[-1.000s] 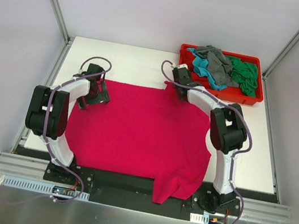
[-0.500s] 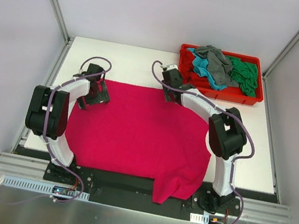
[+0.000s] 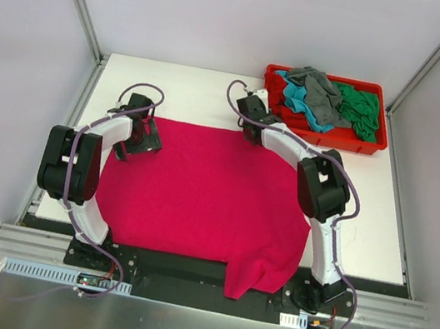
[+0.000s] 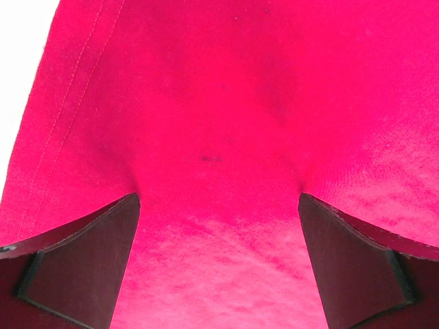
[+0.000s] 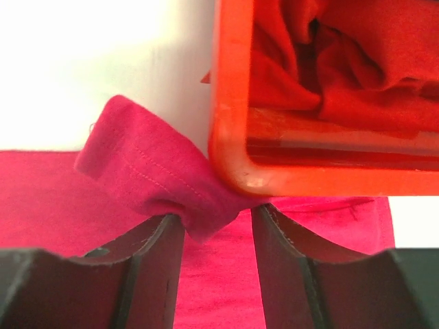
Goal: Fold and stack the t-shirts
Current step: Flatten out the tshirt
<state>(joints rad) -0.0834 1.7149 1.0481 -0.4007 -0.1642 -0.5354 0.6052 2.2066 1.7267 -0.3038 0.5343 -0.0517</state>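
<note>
The large magenta t-shirt (image 3: 207,192) lies spread flat on the white table. My left gripper (image 3: 141,139) rests open on its far left corner; in the left wrist view its fingers (image 4: 82,253) press on the cloth near the hem, gripper (image 4: 219,205). My right gripper (image 3: 252,112) is at the shirt's far right corner, beside the tray. Its jaws (image 5: 218,216) stand partly apart, with a bunched hemmed fold of the magenta shirt (image 5: 147,171) lying across the fingertips. Grey (image 3: 317,86), teal (image 3: 298,102) and green (image 3: 360,108) shirts lie crumpled in the tray.
The red plastic tray (image 3: 326,138) stands at the back right; its corner (image 5: 226,103) is right over my right fingertips, with crumpled cloth that looks red inside it. The shirt's near right corner (image 3: 255,280) hangs over the table's front edge. Frame posts stand at the back corners.
My right gripper has moved left and slightly back along the shirt's far edge, towards the tray's corner. The pulled-up point of cloth there has flattened. The left arm has not moved.
</note>
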